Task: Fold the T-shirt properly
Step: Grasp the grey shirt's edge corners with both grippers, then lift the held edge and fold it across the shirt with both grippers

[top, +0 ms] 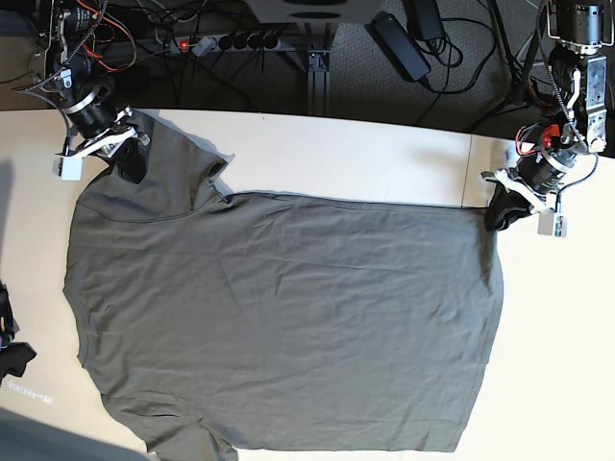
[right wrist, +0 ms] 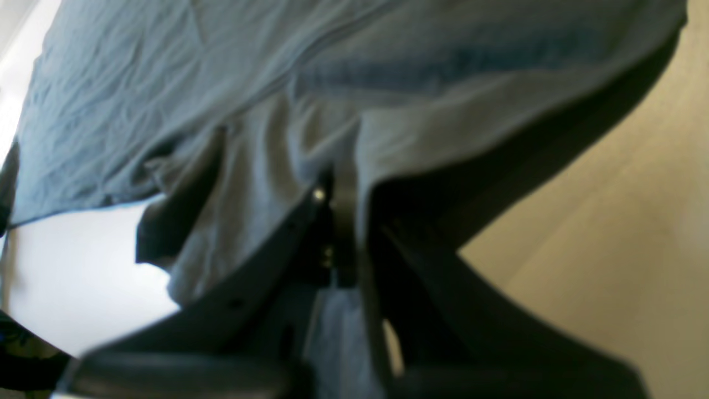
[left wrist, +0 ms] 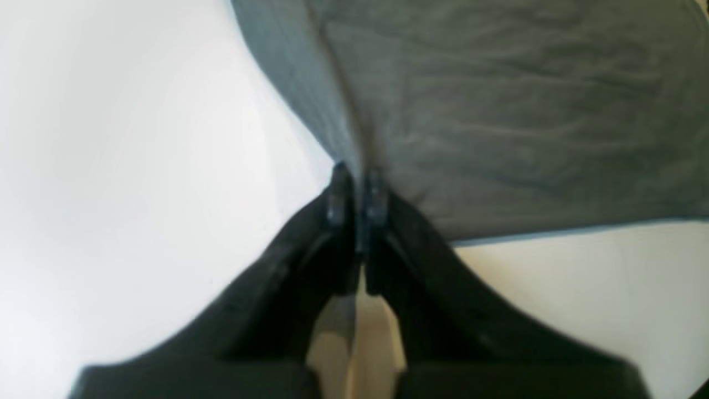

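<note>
Shirt hem at right; T-shirt point(top: 279, 317) spread flat on table point(top: 384, 154). Left gripper point(top: 502, 209) clamped on far-right corner, right gripper point(top: 130, 158) on far-left sleeve. First fold likely next: lift together, carry toward near edge.

Colour survey: plain garment on pale surface

The T-shirt point(top: 279, 317) is a uniform dark olive-grey, no print or pattern noted. The table point(top: 384, 154) is pale cream. Both the left gripper point(top: 500, 213) and the right gripper point(top: 130, 163) are black, with white fittings on the wrists.

Base looks straight down; both wrist views hug the T-shirt point(top: 279, 317) closely.
</note>
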